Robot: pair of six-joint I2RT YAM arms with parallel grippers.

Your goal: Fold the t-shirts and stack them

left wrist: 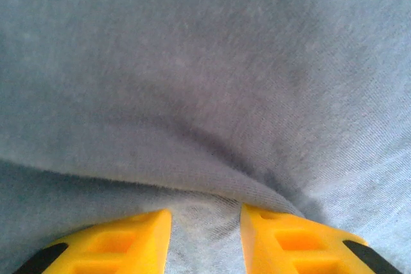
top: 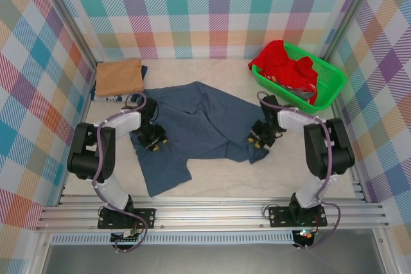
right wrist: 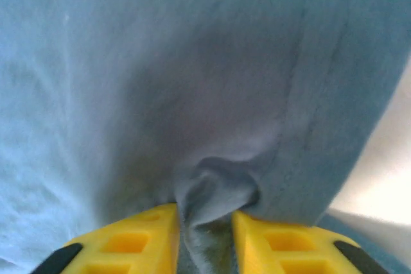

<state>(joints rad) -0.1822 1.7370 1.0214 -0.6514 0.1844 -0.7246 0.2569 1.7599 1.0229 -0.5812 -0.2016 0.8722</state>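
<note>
Slate-blue t-shirt (top: 192,123) is lying spread out & rumpled across the ctr of the surface (top: 257,181), w/ one corner trailing toward the near edge on the left side. Left gripper (top: 154,140) is bearing down on the shirt's left portion. Right gripper (top: 259,139) is sitting at its right edge. The two are standing well apart w/ the cloth lying btwn them.

Left wrist cam: the yellow fingers (left wrist: 122,242) are standing part-way apart w/ blue cloth lying in the gap. A soft fold ridge is running across just ahead of the tips and meeting the right-hand tip. Can't tell whether these jaws are actually nipping the fabric or just resting over it.

Right wrist cam: the jaws are standing narrow, the fingers (right wrist: 135,242) still part open around a bunched-up tuck of blue cloth btwn them, so this side isn't gripping the shirt yet. The shirt's edge is dropping away on the right of that view, w/ pale surface showing beyond it.

Tan t-shirt (top: 119,76) is lying folded flat in the far-left corner, just beside the blue one's far-left edge. Red t-shirt (top: 282,67) is sitting heaped in the green basket (top: 334,85) at far right & spilling over its far-left rim. The basket is standing near the blue shirt's right side, just beyond the right arm (top: 321,152).
</note>
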